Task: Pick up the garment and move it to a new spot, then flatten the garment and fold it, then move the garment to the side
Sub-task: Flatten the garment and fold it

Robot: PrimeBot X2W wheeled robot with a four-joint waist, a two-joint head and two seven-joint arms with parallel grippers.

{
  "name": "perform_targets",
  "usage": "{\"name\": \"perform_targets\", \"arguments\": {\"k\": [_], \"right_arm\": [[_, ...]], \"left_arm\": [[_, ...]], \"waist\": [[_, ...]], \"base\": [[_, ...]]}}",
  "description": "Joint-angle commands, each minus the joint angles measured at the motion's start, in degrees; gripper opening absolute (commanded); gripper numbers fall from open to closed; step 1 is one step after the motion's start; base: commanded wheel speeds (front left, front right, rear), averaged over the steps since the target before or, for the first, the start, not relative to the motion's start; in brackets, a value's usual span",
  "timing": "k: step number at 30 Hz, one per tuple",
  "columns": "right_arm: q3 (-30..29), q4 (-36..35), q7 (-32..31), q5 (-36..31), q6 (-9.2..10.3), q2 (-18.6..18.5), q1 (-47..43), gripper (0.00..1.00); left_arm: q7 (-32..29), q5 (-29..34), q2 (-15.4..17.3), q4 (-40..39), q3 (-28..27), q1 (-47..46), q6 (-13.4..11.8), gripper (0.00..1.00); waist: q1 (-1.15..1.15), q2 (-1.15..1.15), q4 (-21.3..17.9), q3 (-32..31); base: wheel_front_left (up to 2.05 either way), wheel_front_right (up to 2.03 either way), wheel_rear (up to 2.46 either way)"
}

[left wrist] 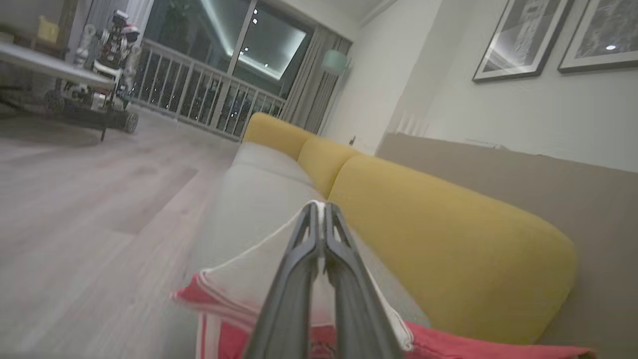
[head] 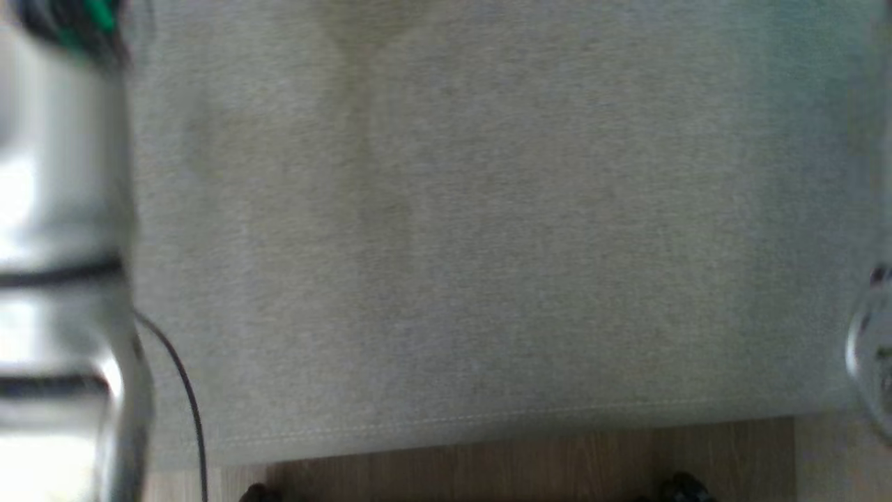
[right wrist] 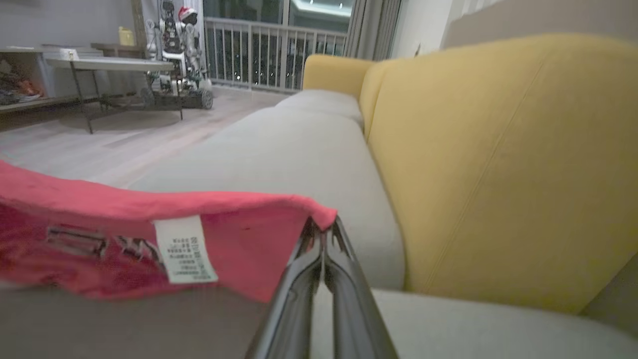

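Observation:
The garment [left wrist: 239,279] is red with white parts; a white care label [right wrist: 184,249] hangs from its red side [right wrist: 239,239]. My left gripper [left wrist: 321,209] is shut on a white edge of it, held up over the grey sofa seat [left wrist: 259,199]. My right gripper [right wrist: 323,229] is shut on a red corner of the garment, also above the seat [right wrist: 299,154]. In the head view, my pale left forearm [head: 63,244] runs down the left edge. A bit of my right arm [head: 871,348] shows at the right edge, over the grey seat cushion [head: 488,244].
Yellow back cushions [left wrist: 438,239] line the sofa's far side. Wood floor [head: 523,467] lies before the seat's front edge. A thin black cable [head: 181,390] hangs by my left forearm. Across the room, another robot [left wrist: 112,50] stands by a low table [right wrist: 109,65] near a railing.

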State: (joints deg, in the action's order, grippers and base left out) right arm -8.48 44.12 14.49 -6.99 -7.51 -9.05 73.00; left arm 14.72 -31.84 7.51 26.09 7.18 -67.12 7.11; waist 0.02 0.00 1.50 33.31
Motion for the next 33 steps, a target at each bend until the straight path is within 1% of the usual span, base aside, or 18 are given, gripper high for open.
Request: {"name": "perform_targets", "arguments": {"k": [1, 4, 7, 9, 10, 13, 16, 20, 26, 30, 33], "right_arm": [[0.4, -0.7, 0.5, 1.9, 0.02, 0.6, -3.0, 0.0], [1.4, 1.2, 0.5, 5.4, 0.02, 0.1, -9.6, 0.0], [2.5, 1.5, 0.0, 9.2, 0.02, -0.8, -16.9, 0.0], [2.9, 0.4, -1.0, 11.7, 0.02, -1.1, -22.1, 0.0], [2.9, 0.4, -1.0, 11.7, 0.02, -1.1, -22.1, 0.0], [3.3, -3.0, -2.5, 14.3, 0.02, -1.6, -30.2, 0.0], [2.6, -8.1, -3.8, 16.1, 0.02, -1.6, -38.1, 0.0], [1.0, -16.6, -6.4, 17.1, 0.02, -0.6, -47.9, 0.0], [-2.5, -31.2, -12.3, 15.9, 0.02, 2.1, -60.5, 0.0], [-3.8, -40.0, -16.7, 15.8, 0.02, 3.6, -66.3, 0.0], [-4.4, -43.7, -19.1, 16.1, 0.02, 4.4, -67.5, 0.0]], "left_arm": [[0.3, -2.4, 2.9, -4.9, -0.6, 4.7, 0.4, 0.0], [0.3, -6.3, 3.6, -8.4, 0.7, 15.7, 0.4, 0.0], [0.3, -9.8, 4.5, -11.4, 1.4, 26.7, 0.4, 0.0], [0.0, -11.3, 5.0, -12.5, 1.7, 33.7, 0.4, 0.0], [0.0, -11.3, 5.0, -12.5, 1.7, 33.7, 0.4, 0.0], [-0.9, -13.6, 4.8, -14.2, 1.4, 42.9, -0.1, 0.0], [-1.0, -15.3, 4.3, -16.1, 0.6, 50.0, -1.1, 0.0], [-1.3, -16.6, 3.8, -18.2, -0.2, 56.9, -3.2, 0.0], [-2.8, -17.4, 3.1, -24.4, 0.0, 64.4, -6.3, 0.0], [-4.6, -18.1, 2.8, -29.3, -0.2, 68.6, -9.2, 0.0], [-6.7, -19.5, 1.9, -32.8, 0.1, 69.5, -10.9, 0.0]], "waist": [[-0.02, 0.0, 1.3, -1.9], [-0.02, 0.0, 1.8, -5.1], [-0.02, 0.0, 2.0, -8.5], [-0.02, 0.0, 2.0, -10.4], [-0.02, 0.0, 2.0, -10.4], [-0.02, 0.0, 1.9, -12.9], [-0.02, 0.0, 1.9, -15.0], [-0.02, 0.0, 2.0, -16.6], [-0.02, 0.0, 2.2, -17.2], [-0.02, 0.0, 1.8, -17.7], [-0.02, 0.0, 1.6, -18.0]], "base": [[0.0, 0.0, 0.0], [0.0, 0.0, 0.0], [0.0, 0.0, 0.0], [0.0, 0.0, 0.0], [0.0, 0.0, 0.0], [0.0, 0.0, 0.0], [0.0, 0.0, 0.0], [0.0, 0.0, 0.0], [0.0, 0.0, 0.0], [0.0, 0.0, 0.0], [0.0, 0.0, 0.0]]}}
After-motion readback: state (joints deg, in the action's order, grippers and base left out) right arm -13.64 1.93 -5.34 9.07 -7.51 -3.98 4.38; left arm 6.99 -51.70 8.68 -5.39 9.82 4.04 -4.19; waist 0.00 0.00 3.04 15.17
